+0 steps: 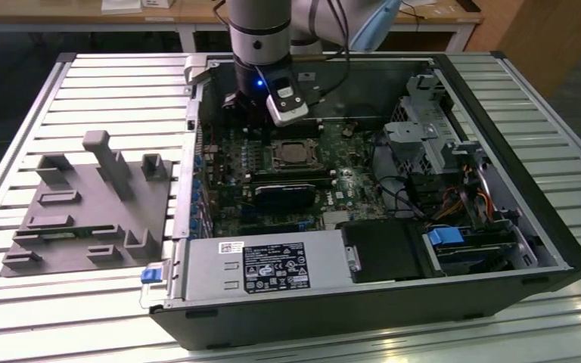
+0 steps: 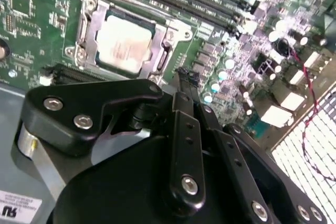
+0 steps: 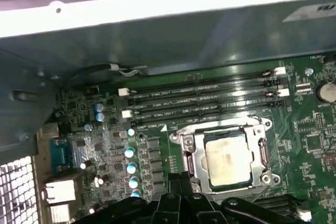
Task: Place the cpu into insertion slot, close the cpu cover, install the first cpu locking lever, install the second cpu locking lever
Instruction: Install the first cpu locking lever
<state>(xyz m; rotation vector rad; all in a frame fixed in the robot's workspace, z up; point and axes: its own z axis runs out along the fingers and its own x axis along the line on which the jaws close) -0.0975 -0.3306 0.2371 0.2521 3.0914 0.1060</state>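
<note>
The cpu lies flat in the insertion slot on the green board, its silver-grey top showing. The cpu cover, a silver frame with a square window, lies down around it. In the second wrist view the cpu and cover sit just beyond my black fingertips. Thin metal levers run along the frame's sides; whether they are latched I cannot tell. My gripper hovers beside the socket, shut and holding nothing. In the exterior view the gripper hangs over the board just behind the cpu.
Long black memory slots run beside the socket. The open computer case walls in the board, with a grey power-supply box at the front and drive cages at the exterior view's right. A grey fixture lies on the slatted table.
</note>
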